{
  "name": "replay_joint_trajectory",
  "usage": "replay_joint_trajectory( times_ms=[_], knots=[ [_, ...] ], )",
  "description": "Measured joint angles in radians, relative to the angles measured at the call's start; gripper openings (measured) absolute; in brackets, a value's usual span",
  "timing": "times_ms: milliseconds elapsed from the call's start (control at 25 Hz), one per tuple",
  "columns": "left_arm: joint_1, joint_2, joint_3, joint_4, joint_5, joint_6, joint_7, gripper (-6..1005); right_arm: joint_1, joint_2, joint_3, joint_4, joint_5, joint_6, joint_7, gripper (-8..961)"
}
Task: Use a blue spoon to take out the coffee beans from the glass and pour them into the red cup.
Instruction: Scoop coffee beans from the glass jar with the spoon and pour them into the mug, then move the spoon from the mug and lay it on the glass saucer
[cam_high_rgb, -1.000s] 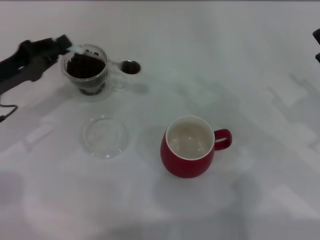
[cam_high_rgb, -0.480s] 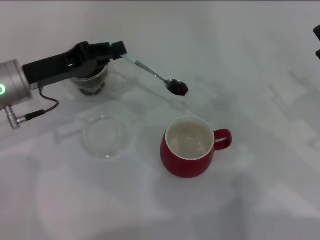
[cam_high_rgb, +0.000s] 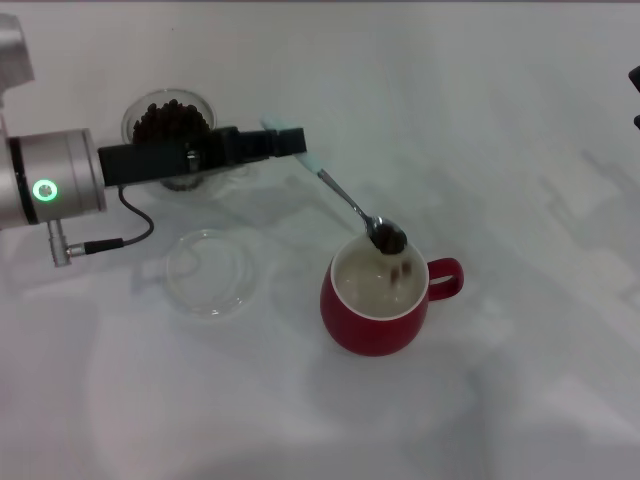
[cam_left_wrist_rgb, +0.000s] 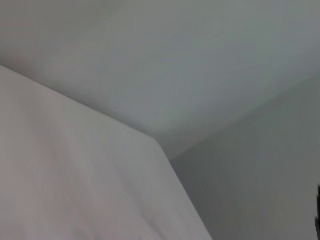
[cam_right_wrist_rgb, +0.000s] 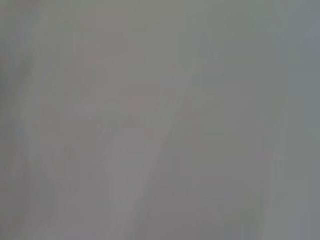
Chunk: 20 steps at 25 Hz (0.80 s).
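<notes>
— White table (cam_high_rgb: 520, 120), what's on it?
— My left hand (cam_high_rgb: 285, 140) grips the blue spoon (cam_high_rgb: 345, 195), bowl over the red cup (cam_high_rgb: 375, 305), coffee beans (cam_high_rgb: 400, 272) dropping in (the glass (cam_high_rgb: 170, 135) sits behind). Right hand (cam_high_rgb: 634, 95): can't tell.

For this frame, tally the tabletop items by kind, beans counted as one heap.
Red cup: 1
Glass mug: 1
Flat clear glass dish: 1
Blue spoon, held by the left gripper over the red cup: 1
Coffee beans heap: 1
Total: 5
</notes>
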Motion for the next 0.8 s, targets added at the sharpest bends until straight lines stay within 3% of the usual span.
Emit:
replay_joint_trajectory(
  times_ms=[440,800],
  knots=[
    [-0.091,0.0,0.0,-0.018,0.124,0.023,0.154,125,-0.026,0.0,-0.003,-0.012,-0.001,0.0,0.002,648],
    [-0.17,-0.004,0.0,-0.078,0.155,0.027,0.183,126,-0.043,0.001,-0.003,-0.012,-0.001,0.0,0.002,648]
  ],
)
